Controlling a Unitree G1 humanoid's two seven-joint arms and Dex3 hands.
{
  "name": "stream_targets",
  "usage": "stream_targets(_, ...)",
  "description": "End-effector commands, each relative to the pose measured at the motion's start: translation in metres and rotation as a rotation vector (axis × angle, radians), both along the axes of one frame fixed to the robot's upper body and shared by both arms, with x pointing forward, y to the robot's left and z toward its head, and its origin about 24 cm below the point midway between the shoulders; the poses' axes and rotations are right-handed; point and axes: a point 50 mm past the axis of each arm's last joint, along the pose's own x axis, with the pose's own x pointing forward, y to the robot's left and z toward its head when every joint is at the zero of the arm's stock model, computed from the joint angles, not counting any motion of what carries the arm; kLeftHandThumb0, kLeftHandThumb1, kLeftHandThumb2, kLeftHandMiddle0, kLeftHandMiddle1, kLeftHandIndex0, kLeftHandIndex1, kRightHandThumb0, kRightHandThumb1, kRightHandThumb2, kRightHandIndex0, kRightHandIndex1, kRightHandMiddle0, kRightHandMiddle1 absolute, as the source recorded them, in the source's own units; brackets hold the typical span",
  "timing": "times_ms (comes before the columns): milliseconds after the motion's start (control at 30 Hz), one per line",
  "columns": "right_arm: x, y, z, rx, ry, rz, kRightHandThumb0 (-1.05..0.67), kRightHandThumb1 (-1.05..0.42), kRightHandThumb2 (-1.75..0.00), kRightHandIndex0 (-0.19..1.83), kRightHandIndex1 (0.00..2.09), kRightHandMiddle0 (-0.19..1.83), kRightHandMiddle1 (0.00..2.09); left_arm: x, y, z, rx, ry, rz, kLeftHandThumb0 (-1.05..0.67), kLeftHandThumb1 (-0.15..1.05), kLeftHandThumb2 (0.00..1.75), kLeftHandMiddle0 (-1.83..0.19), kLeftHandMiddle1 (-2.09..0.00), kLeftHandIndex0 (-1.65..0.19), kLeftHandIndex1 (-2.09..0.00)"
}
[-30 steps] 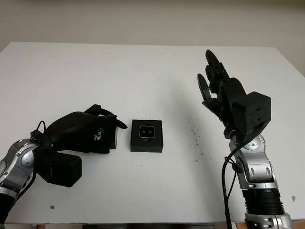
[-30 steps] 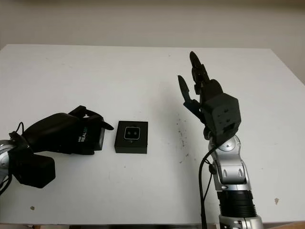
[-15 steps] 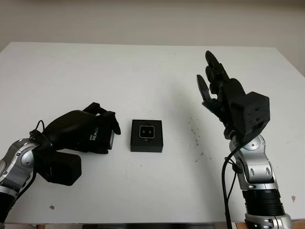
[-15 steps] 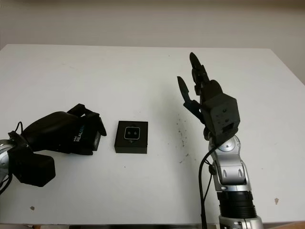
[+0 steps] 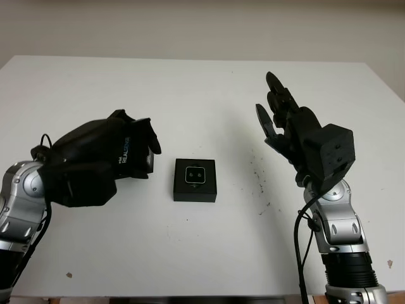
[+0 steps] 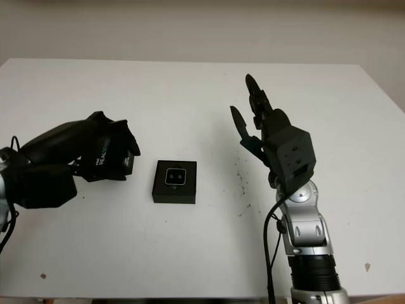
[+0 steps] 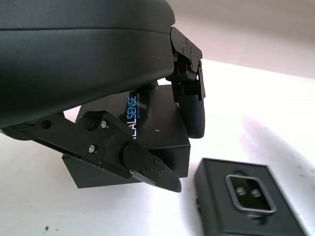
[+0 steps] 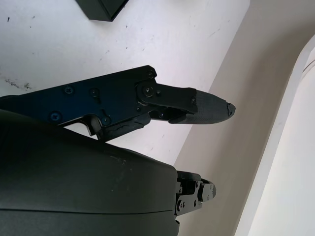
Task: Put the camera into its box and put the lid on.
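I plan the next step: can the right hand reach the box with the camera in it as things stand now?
Probably yes. The right hand is open, raised above the table to the right of the box, with only bare tabletop between them. The left hand holds the lid on the other side.

The flat square black box [image 5: 195, 180] with the small silver-faced camera [image 5: 194, 174] in it sits mid-table [image 5: 202, 95]; the black lid [image 7: 147, 132] held left of it, the right hand [image 5: 281, 123] raised to its right

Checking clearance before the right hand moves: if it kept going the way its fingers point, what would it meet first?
Nothing, as far as I can tell: the open right hand points up over bare table.
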Motion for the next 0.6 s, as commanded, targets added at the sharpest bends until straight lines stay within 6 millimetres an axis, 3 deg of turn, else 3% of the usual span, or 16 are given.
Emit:
stream_targets(0, 0.0, 0.003, 0.0, 0.01, 0.0, -0.003, -0.65, -1.05, -0.52, -0.01, 0.04, 0.0, 0.08, -0.001, -0.012, 0.015, 0.006, -0.027, -0.029, -0.16, 0.98, 0.05, -0.33, -1.53, -0.26, -1.41)
stream_targets(233, 0.001, 0.006, -0.001, -0.02, -0.002, -0.02, -0.68, -1.05, -0.5, 0.01, 0.06, 0.04, 0.09, -0.002, -0.036, 0.029, 0.019, 0.016, -0.05, -0.16, 0.97, 0.05, -0.36, -1.57, -0.26, -1.44)
stream_targets(567, 0.001, 0.009, -0.003, -0.031, -0.031, -0.056, -0.68, -1.05, -0.5, 0.03, 0.06, 0.06, 0.1, -0.002, -0.059, 0.013, -0.045, 0.06, -0.106, -0.14, 0.98, 0.06, -0.35, -1.7, -0.24, -1.56)
